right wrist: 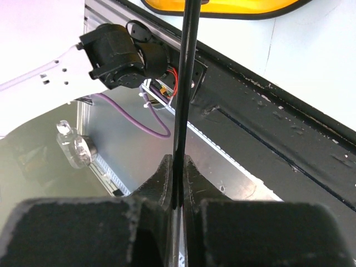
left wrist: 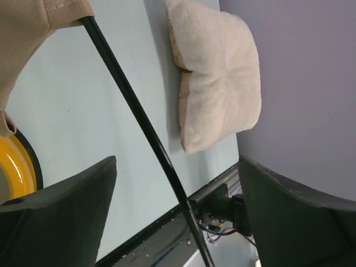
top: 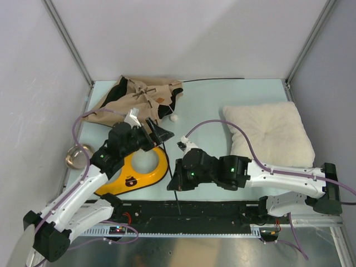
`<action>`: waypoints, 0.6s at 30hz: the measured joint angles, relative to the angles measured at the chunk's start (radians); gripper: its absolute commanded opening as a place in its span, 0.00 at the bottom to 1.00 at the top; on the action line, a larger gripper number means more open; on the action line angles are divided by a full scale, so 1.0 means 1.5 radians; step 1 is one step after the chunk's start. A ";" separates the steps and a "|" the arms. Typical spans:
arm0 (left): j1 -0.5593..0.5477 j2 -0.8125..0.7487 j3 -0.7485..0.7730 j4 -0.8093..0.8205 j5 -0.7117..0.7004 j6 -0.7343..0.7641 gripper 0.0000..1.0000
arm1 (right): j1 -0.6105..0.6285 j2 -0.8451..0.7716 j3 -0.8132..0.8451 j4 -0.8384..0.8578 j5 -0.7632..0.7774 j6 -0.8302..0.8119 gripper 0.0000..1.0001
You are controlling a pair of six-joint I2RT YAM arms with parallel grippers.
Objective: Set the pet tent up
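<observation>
The pet tent (top: 142, 99) lies collapsed at the back left as crumpled tan fabric, its white pom-pom (top: 174, 117) at the right edge. One thin black pole (top: 173, 183) runs from the fabric toward the near rail. My right gripper (top: 176, 184) is shut on that pole near its lower end; in the right wrist view the fingertips (right wrist: 166, 177) pinch the pole (right wrist: 186, 83). My left gripper (top: 159, 134) stands open higher up by the fabric. In the left wrist view the pole (left wrist: 142, 119) passes untouched between its wide-apart fingers (left wrist: 61, 211), out of the tan fabric (left wrist: 28, 33).
A cream pillow (top: 272, 133) lies at the right. The yellow feeder (top: 139, 169) sits under my left arm, with a metal bowl (top: 77, 156) at the far left. A thin black line (top: 211, 80) lies along the back wall. The black rail (top: 222, 211) borders the near edge.
</observation>
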 measured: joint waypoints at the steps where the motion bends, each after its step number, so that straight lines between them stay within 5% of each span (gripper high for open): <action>1: 0.000 -0.006 0.000 -0.002 -0.003 0.008 0.99 | -0.002 -0.005 0.000 -0.001 0.000 0.003 0.00; 10: 0.000 -0.132 0.000 -0.077 -0.053 0.091 0.98 | -0.017 -0.031 0.000 0.020 0.012 0.031 0.00; 18: 0.000 -0.310 -0.076 -0.097 -0.174 0.123 0.83 | -0.039 -0.039 0.007 0.058 0.012 0.066 0.00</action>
